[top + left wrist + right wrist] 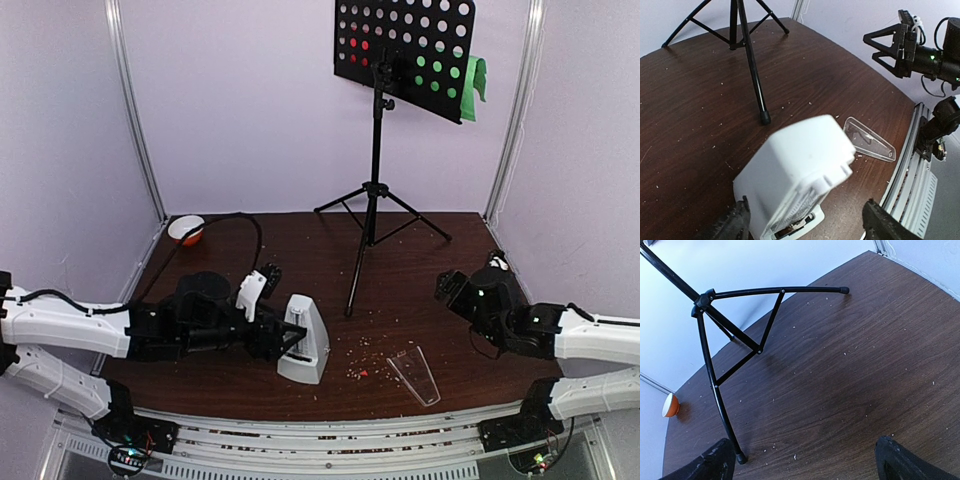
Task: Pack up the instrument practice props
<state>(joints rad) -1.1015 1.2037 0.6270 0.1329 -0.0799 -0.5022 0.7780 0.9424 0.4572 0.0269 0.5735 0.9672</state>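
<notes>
Step in hand (judged): the metronome (800, 175) is being secured by the left gripper (288, 340) for packing; nothing is judged packed yet.
Left gripper state: the jaws are spread to either side of the white body. A gap shows at one finger (880, 225) in the left wrist view, so no firm clamp is read.
Right gripper (805, 465) state: released, jaws wide, nothing between them; it is held above bare table (300, 240), well apart from the metronome.
Grip advice: the body tapers, so the pads should be set low on the flat sides, centred, and closed slowly, or it may be squeezed upward and tipped.
Clearance: the near foot of the music stand (375, 190) lies just beyond; a lift straight up is preferred to a slide.
Metronome position: on the table near the front edge, left of centre.
Metronome appearance: white, pyramid-shaped, open front face with a dark slot; it appears hard and smooth.
Clear cover (415, 372): off, lying flat to the right of the metronome, apart from it, among crumbs (365, 355).
Coloured things (470, 85): red and green, on the perforated desk.
Bowl (187, 230): orange and white, far-left corner, not wanted.
</notes>
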